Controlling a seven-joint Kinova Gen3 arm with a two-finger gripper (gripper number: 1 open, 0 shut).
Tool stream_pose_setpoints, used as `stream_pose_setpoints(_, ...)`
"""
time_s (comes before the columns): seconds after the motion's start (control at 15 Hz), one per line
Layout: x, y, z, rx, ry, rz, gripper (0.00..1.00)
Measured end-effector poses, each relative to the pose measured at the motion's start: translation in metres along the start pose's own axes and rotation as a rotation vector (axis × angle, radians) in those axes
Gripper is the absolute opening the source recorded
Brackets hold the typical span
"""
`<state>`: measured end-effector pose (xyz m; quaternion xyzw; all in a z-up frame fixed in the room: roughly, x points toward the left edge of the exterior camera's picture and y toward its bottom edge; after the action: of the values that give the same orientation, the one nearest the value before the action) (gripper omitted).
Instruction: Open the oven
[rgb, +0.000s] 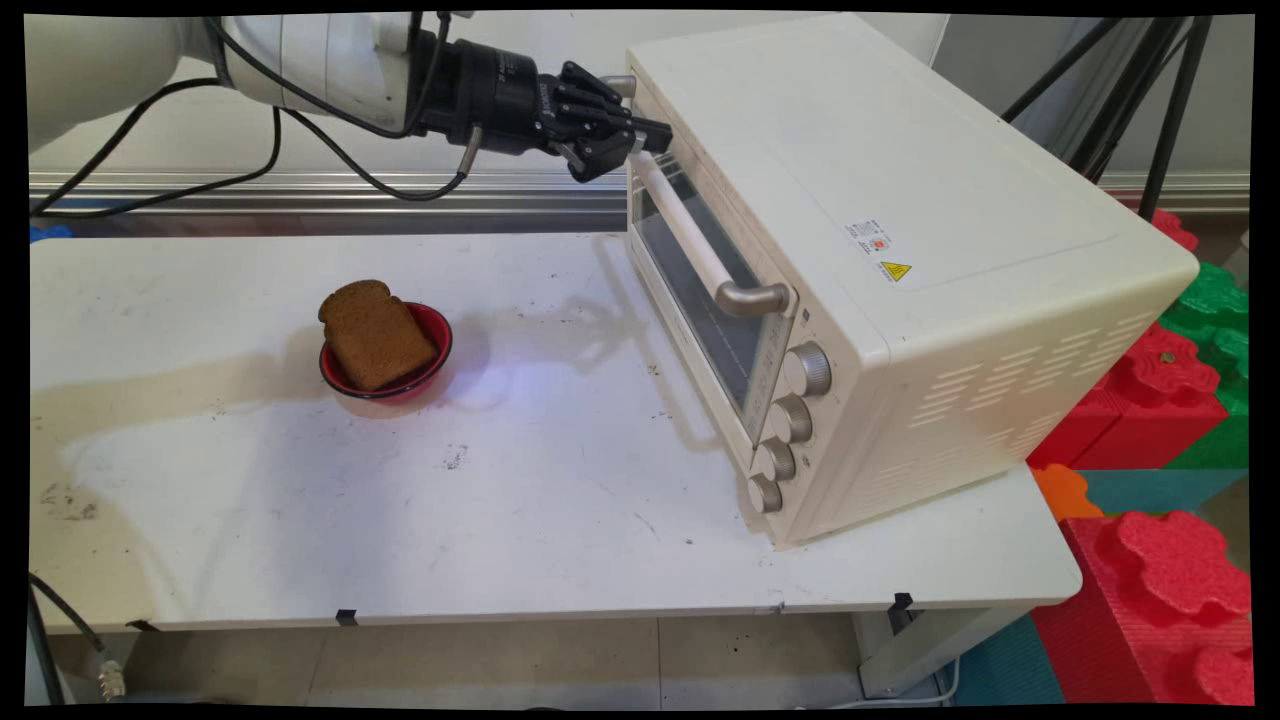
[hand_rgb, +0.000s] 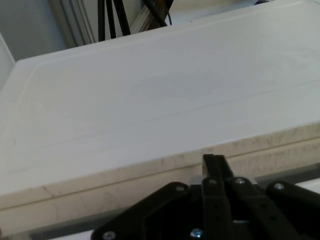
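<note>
Black and shiny, the gripper (rgb: 640, 140) reaches out sideways from the white arm and sits right at the top edge of the oven door (rgb: 700, 290), at the far end of the long white handle (rgb: 690, 235). In the hand view, the two fingers (hand_rgb: 214, 167) look pressed together into one thin black tip, and that tip is up against the cream edge where the door meets the flat top of the toaster oven (rgb: 900, 240). I cannot tell if anything is pinched between them. The oven stands on the right part of the white table (rgb: 500, 520), turned so its glass door and its four round knobs (rgb: 785, 430) face the middle of the table, which is why the arm can get to the door from the side. The door looks closed. Well apart from the gripper, on the left part of the table, there is a small red bowl (rgb: 436, 340). A brown slice of bread (rgb: 375, 335) leans in it, too big to lie flat inside, so it pokes out over the rim. Red, green and orange foam blocks (rgb: 1170, 580) are stacked on the floor at the right.
</note>
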<state>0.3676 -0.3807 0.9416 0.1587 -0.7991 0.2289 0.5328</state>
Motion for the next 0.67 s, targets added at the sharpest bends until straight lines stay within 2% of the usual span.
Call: stream_pose_setpoints(0.67,-0.0090,0.0025,0.0083,-0.013,-0.027,-0.014,0.00)
